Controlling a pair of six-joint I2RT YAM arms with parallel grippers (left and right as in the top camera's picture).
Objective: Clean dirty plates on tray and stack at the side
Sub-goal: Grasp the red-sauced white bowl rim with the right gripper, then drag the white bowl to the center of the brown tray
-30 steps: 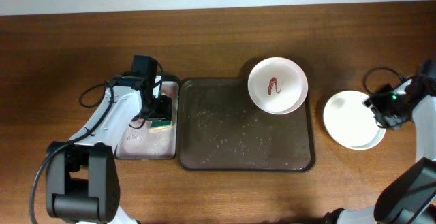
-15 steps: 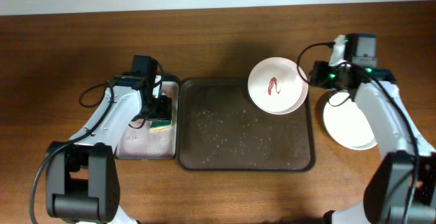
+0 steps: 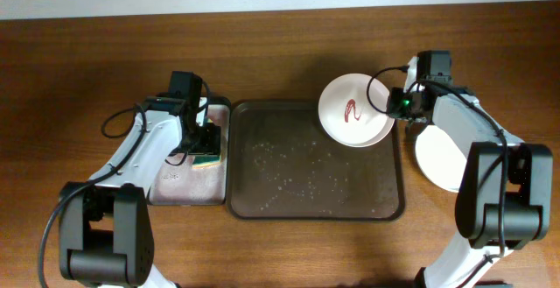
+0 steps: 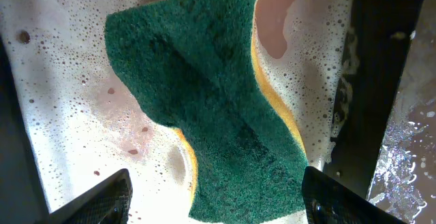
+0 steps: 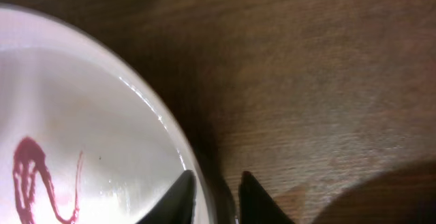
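A white plate [image 3: 354, 108] with a red sauce squiggle sits at the far right corner of the dark brown tray [image 3: 315, 179]. My right gripper [image 3: 399, 106] is at its right rim. In the right wrist view the fingers [image 5: 216, 197] straddle the rim of this plate [image 5: 82, 129], one inside and one outside, closed narrowly on it. Two clean plates [image 3: 437, 157] are stacked on the wooden tabletop to the right, partly hidden by the right arm. My left gripper [image 3: 206, 139] is open over the green-yellow sponge [image 4: 204, 101], its fingers [image 4: 218, 207] wide apart.
The black basin [image 3: 179, 187] with foamy pinkish liquid stands left of the tray and holds the sponge [image 3: 207, 159]. The tray's surface shows water droplets. Arm cables loop near both arms.
The right arm has swung from the stacked plates at the right over to the sauced plate's right rim. The left arm and sponge have not moved.
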